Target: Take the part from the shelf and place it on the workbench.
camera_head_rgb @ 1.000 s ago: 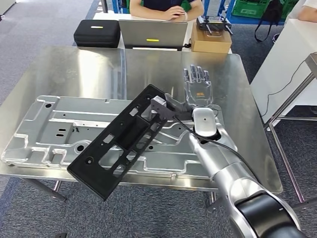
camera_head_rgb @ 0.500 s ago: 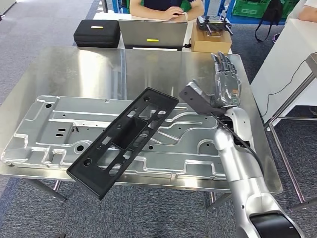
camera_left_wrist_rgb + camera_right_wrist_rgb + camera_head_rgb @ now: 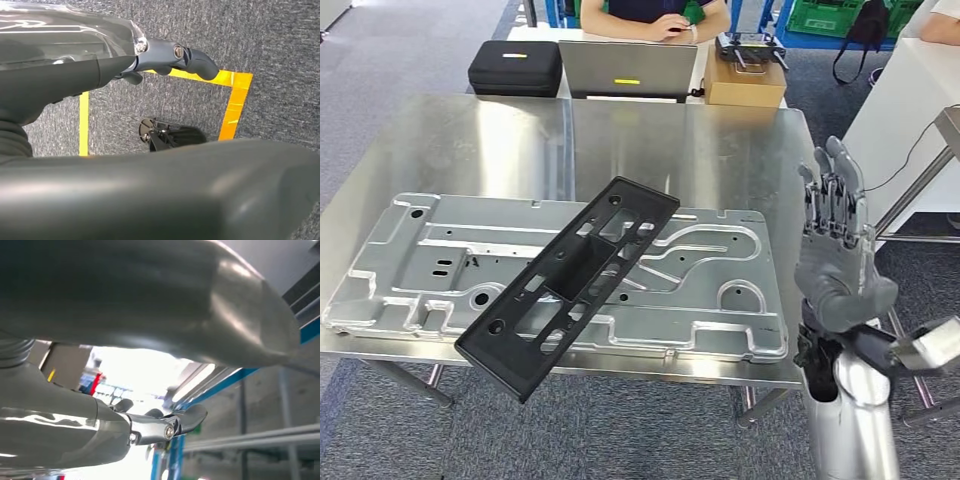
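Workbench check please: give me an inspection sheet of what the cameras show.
Surface: steel workbench, shiny.
Job's things: black part lies slanted across a large stamped metal panel, near end overhanging the bench edge.
Clutter: nothing seen on the bench.
Robot hands: right robot hand raised beside the bench, fingers apart, empty; left robot hand over the carpet, empty.
Cables: black cable at the white table.
Surroundings: person at laptop, black case, cardboard box.
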You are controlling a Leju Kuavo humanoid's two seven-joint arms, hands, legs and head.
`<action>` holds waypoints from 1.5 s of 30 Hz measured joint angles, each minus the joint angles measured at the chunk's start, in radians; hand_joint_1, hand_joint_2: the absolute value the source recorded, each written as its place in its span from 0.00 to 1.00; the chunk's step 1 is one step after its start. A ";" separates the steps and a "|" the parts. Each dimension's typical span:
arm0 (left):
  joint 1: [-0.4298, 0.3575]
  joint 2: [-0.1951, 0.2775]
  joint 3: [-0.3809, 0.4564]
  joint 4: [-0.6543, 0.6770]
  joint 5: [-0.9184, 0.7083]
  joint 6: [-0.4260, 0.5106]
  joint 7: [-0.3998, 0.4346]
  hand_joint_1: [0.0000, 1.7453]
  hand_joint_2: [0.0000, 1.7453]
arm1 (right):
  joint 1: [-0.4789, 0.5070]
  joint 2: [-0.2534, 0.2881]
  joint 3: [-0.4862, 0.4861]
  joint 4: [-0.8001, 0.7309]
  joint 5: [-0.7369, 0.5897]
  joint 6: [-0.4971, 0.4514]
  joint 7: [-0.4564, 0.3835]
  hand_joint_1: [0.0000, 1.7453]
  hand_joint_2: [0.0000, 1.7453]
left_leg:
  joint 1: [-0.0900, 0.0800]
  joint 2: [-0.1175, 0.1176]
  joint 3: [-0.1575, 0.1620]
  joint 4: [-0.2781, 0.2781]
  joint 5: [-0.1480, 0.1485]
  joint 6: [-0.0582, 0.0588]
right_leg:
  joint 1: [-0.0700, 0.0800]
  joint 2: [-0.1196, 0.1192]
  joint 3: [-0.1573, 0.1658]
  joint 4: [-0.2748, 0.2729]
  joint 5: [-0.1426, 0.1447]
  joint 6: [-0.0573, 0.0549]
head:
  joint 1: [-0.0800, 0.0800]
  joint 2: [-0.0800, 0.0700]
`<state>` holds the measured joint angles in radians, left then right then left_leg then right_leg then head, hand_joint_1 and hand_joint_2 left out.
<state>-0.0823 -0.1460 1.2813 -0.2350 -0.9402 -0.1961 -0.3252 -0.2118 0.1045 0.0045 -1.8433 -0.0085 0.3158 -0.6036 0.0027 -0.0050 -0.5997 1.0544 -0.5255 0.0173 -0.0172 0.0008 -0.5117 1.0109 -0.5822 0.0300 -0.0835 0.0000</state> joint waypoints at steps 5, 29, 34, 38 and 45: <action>0.000 0.007 0.008 0.000 0.009 0.001 -0.001 0.00 0.00 | 0.079 -0.001 0.011 -0.093 -0.056 0.088 -0.050 0.00 0.00 | -0.003 0.002 0.005 -0.010 0.007 0.016 | -0.006 0.000 0.003 -0.001 -0.001 0.012 | 0.000 0.000; 0.015 0.033 0.040 0.000 0.027 0.030 0.011 0.00 0.00 | 0.251 0.000 0.102 -0.195 -0.077 0.209 -0.090 0.00 0.00 | 0.007 0.002 0.020 0.146 -0.102 -0.032 | -0.005 -0.016 -0.058 0.014 0.053 -0.035 | -0.001 0.000; 0.015 0.033 0.048 0.000 0.032 0.023 0.010 0.00 0.00 | 0.282 0.000 0.101 -0.226 -0.072 0.221 -0.091 0.00 0.00 | -0.002 0.000 0.140 -0.060 -0.058 -0.012 | -0.003 -0.016 -0.069 0.015 0.078 -0.006 | 0.000 0.000; 0.015 0.028 0.053 0.000 0.037 0.023 0.010 0.00 0.00 | 0.315 0.000 0.096 -0.241 -0.072 0.236 -0.091 0.00 0.00 | 0.003 0.010 0.111 -0.063 -0.027 0.018 | -0.005 -0.008 -0.097 0.084 0.000 0.011 | 0.001 0.000; 0.016 0.017 0.067 0.000 0.043 0.033 0.020 0.00 0.00 | 0.369 -0.001 0.079 -0.242 -0.074 0.261 -0.091 0.00 0.00 | -0.010 0.017 0.023 -0.038 0.020 0.027 | 0.003 -0.006 -0.026 0.157 -0.037 0.002 | 0.001 0.000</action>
<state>-0.0660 -0.1287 1.3484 -0.2354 -0.8967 -0.1627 -0.3051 0.1574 0.1038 0.0836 -2.0850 -0.0822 0.5770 -0.6943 -0.0075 0.0118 -0.5767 1.0161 -0.5055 0.0447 -0.0146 -0.0048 -0.5375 1.1682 -0.6194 0.0319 -0.0824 0.0000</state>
